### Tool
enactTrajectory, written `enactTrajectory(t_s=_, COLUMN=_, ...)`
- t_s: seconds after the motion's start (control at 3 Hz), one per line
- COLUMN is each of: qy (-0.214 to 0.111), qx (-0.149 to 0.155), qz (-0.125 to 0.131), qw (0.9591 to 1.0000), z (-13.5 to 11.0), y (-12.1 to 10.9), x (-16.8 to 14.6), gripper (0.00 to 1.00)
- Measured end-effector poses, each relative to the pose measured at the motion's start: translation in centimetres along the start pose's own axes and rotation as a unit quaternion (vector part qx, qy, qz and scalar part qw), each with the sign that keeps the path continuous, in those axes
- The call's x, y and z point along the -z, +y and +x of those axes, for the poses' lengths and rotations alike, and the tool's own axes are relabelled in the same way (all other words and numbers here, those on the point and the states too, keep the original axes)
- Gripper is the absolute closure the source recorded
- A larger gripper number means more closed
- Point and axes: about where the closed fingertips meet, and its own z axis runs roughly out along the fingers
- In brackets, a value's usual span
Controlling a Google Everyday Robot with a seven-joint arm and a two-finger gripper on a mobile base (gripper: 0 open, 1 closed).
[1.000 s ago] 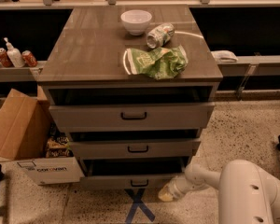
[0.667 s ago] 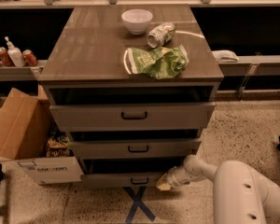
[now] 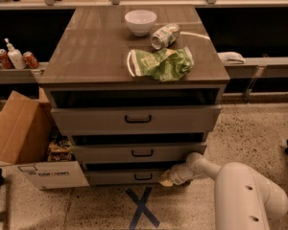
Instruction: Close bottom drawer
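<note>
The bottom drawer [image 3: 129, 177] is the lowest, narrowest grey wood-grain front with a small black bar handle [image 3: 143, 177]. It stands out only slightly, with a thin dark gap above it. My gripper [image 3: 166, 178] is at floor level, pressed against the right part of that drawer front. The white arm [image 3: 240, 190] reaches in from the lower right. The middle drawer [image 3: 139, 152] and the top drawer [image 3: 134, 119] stand out a little further.
An open cardboard box [image 3: 24, 143] sits on the floor left of the cabinet. On the cabinet top are a white bowl [image 3: 140, 21], a can on its side [image 3: 165, 35] and a green chip bag [image 3: 161, 63]. A blue tape X [image 3: 141, 207] marks the floor.
My gripper has moved forward to the bottom drawer front. The bottom drawer has slid inward and now stands out less.
</note>
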Motion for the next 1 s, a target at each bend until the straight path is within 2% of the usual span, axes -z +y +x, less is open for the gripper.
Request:
enactTrajectory(t_s=0.33, qy=-0.010, qx=0.017, qz=0.049, qw=0.9986, z=-0.8, y=-1.8, x=2.1, gripper=1.00)
enactTrajectory(t_s=0.67, qy=-0.005, qx=0.030, qz=0.059, qw=0.9978, z=1.8, y=2.8, x=3.7, gripper=1.00)
enactTrajectory(t_s=1.0, qy=-0.015, qx=0.041, qz=0.051, qw=0.9977, z=3.6, y=6.2, x=5.4, gripper=1.00)
